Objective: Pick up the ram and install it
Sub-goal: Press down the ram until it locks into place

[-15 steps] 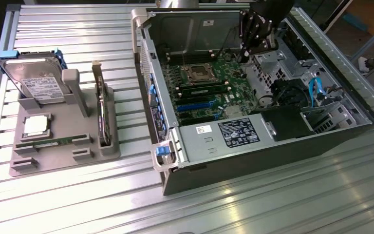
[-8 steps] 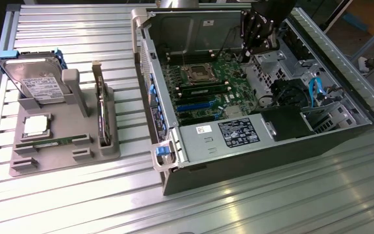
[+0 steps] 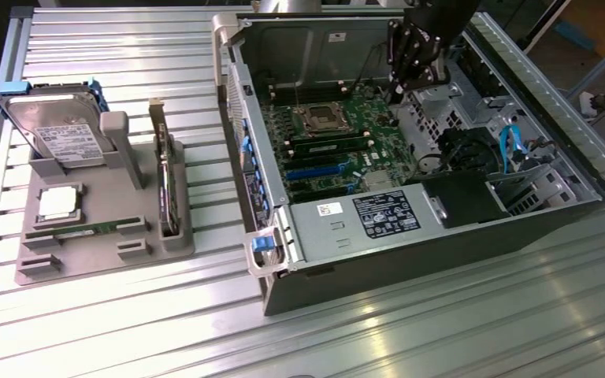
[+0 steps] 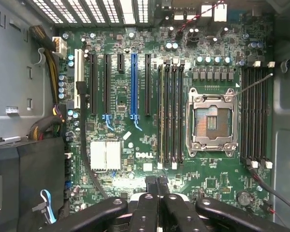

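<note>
While the end effector (image 4: 157,186) hangs pressed together, pinching nothing, over the motherboard (image 4: 130,140) inside the open case (image 3: 418,256), I judge all of the task done: pick and install are both finished. The ram (image 3: 79,230) sits in a slot on the motherboard, near the exterior view's middle. It's a thin green strip near the silver CPU socket; chips too small to tell.
</note>
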Robot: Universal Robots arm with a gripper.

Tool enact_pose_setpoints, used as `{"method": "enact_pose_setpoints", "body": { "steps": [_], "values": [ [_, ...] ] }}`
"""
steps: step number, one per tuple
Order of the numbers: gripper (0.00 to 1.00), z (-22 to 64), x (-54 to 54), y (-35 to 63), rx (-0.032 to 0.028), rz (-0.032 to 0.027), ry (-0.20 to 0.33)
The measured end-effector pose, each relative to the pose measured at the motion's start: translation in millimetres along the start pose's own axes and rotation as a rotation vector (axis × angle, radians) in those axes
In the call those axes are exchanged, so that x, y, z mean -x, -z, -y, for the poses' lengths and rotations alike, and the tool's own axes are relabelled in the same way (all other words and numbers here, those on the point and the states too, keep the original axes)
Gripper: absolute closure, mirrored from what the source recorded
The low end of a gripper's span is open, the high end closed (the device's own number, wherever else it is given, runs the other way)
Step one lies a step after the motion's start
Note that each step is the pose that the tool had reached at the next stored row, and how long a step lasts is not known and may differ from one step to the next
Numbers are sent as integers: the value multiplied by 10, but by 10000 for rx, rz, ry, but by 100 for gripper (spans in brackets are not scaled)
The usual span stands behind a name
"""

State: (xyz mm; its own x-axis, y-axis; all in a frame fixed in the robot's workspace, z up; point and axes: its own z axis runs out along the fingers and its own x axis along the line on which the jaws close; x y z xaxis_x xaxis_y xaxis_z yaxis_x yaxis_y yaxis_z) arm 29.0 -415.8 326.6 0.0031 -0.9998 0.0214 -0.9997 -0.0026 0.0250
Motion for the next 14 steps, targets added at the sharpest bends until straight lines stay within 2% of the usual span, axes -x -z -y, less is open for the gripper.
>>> {"method": "enact_pose_setpoints", "body": {
  "steps": [10, 14],
  "values": [
    [89, 3, 3, -122, -1, -1, 0],
    [89, 5, 5, -215, -5, -1, 0]
  ]
}}
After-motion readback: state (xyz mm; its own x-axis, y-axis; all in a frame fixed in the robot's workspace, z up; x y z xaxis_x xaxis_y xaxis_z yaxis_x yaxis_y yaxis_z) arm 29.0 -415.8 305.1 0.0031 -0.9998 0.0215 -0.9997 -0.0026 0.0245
